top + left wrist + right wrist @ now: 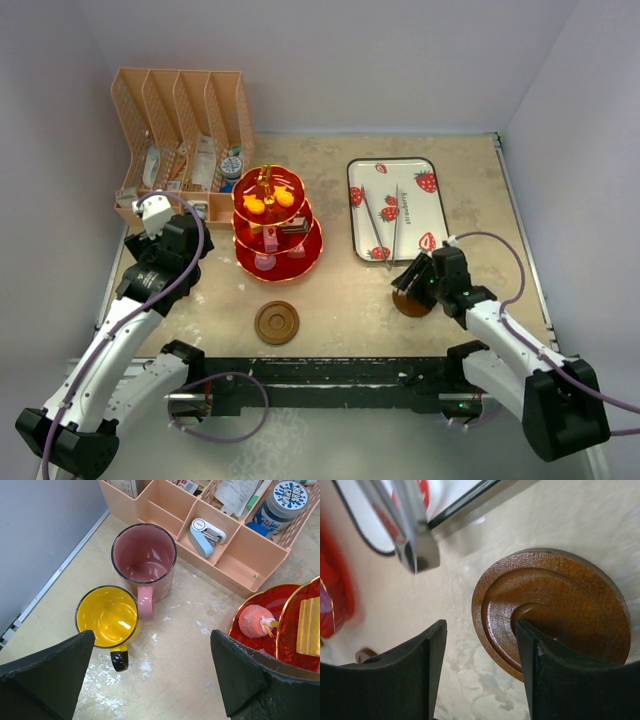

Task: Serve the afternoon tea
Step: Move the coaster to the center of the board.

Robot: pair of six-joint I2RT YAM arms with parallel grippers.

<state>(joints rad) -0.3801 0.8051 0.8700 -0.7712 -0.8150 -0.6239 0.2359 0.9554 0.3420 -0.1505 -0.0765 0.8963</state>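
Right, over to the left gripper (152, 680): spread wide, holding nothing, hanging above a pink mug (144, 560) and a yellow mug (107, 616) with a black rim. Both upright, both empty, side by side near the peach plastic desk organiser (235, 565), pink handle reaching right to the yellow rim. Off to the right of that view, the red translucent three-tier stand (277, 225) with gold rims, a round pink toy cake (252, 621) on its lowest plate.

Across to the right gripper (482, 675): likewise parted and empty, low over a round brown wooden coaster (555, 610), one finger over its grooved face, the other off the edge. Contact impossible to call. Just beyond, the metal tongs (415, 535) on the white strawberry-print tray (460, 505). Second matching coaster (277, 323) lying in front of the stand.

Looks like coaster-arranging time, mug-fetching after. Best to take the yellow one first, nearer the fingers: one finger inside the wall, one outside, on the side away from the pink handle. Squeeze gently, lift straight up, keep level, land dead centre in a coaster's recess. Worth watching that pink handle, easy to drag along.
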